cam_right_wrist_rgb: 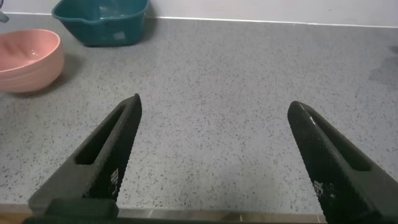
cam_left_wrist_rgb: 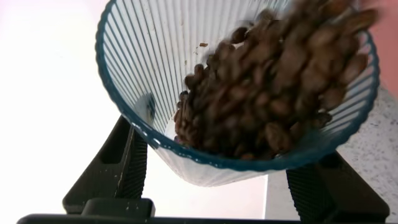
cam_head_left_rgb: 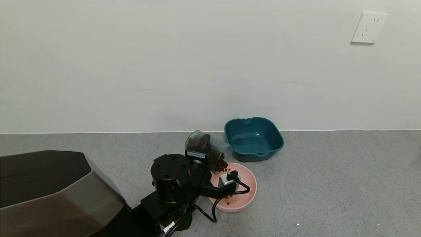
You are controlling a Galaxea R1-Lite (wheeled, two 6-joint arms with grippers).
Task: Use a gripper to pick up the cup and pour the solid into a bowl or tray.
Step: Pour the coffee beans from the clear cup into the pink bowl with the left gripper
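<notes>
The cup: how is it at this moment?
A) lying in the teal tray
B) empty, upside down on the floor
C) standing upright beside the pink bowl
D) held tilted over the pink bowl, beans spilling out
D: the left hand holds the cup tilted, and beans fall toward the pink bowl.

Left claw (cam_left_wrist_rgb: pixel 211 186) clamped, apparently tilted; right claw (cam_right_wrist_rgb: pixel 214 155) spread wide.

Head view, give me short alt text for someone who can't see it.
The left gripper tips a ribbed cup, spilling brown pieces into a pink bowl. A teal tray sits behind.
</notes>
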